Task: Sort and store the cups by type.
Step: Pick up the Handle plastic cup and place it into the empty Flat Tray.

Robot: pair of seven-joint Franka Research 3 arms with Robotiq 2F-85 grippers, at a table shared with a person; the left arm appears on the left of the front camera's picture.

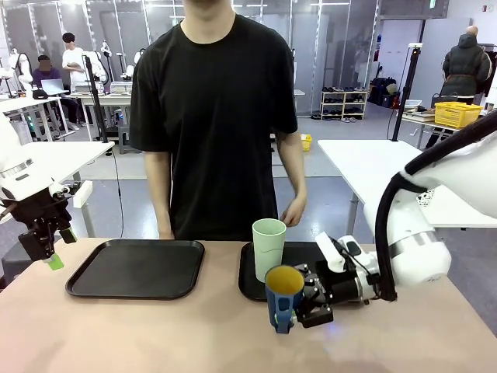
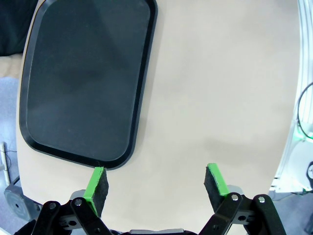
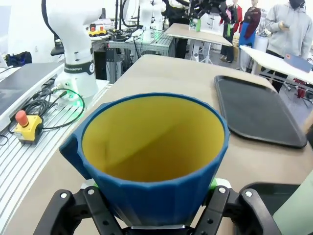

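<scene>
My right gripper [image 1: 301,300] is shut on the dark-blue mug [image 1: 283,298], holding it just in front of the right black tray [image 1: 247,281], tilted with its yellow inside facing me. In the right wrist view the mug [image 3: 151,161] sits between the fingers [image 3: 85,208]. The pale-green tumbler [image 1: 269,244] stands upright on the right tray, just behind the mug; its side shows at the edge of the right wrist view [image 3: 301,215]. My left gripper [image 1: 60,249] hangs open over the table's left edge, beside the left black tray [image 1: 140,268], with nothing between its pads [image 2: 156,182].
A person in a black shirt stands at the far side, one hand [image 1: 293,210] hanging behind the tumbler. The left tray [image 2: 83,78] has nothing on it. Bare tabletop [image 1: 155,334] lies in front of both trays. The left arm's base [image 3: 73,44] and an emergency-stop box [image 3: 27,127] stand off the table's side.
</scene>
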